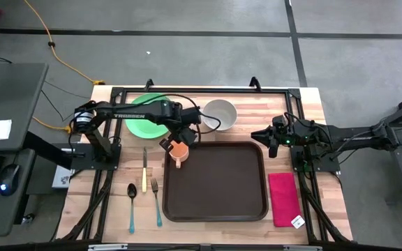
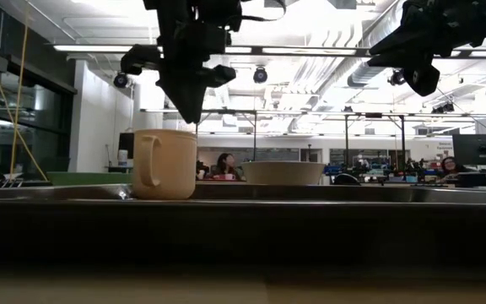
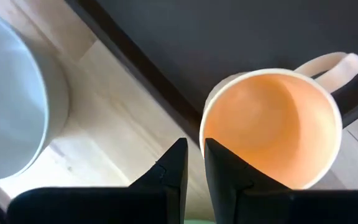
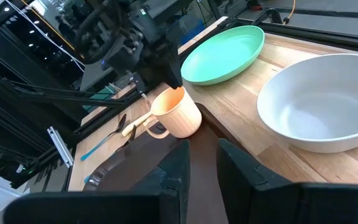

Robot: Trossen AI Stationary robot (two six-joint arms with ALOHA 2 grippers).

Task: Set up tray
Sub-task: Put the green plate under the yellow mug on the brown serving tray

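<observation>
Left pincer (image 1: 174,141) hovers just above the orange mug (image 1: 179,152), its fingers (image 3: 178,171) drawn nearly together with only a slim gap and nothing between them. In the low view it hangs over the mug's rim without touching, so the mug stands free. The mug sits upright in the tray's corner near 10 o'clock, right by the raised rim, its handle pointing toward 6 o'clock.

Outward from there, the tray (image 1: 218,181) lies at the worktop's (image 1: 313,104) centre, dark brown and otherwise bare. The green plate (image 1: 145,125) and the white bowl (image 1: 219,113) wait off it toward 11 and 12 o'clock. A knife (image 1: 144,171), fork (image 1: 156,202) and spoon (image 1: 132,206) lie just beside the tray at 9 o'clock; the red-pink napkin (image 1: 283,199) lies at 3 o'clock.

Right pincer (image 1: 264,135) waits above the worktop near the tray's 2 o'clock corner, fingers (image 4: 174,163) a little apart, holding nothing.

The mug looks placed (my reading, not a certainty). To finish well, the left arm should rise straight up clear of the rim before swinging toward the plate or bowl, since a sideways start could clip the mug and tip it.
</observation>
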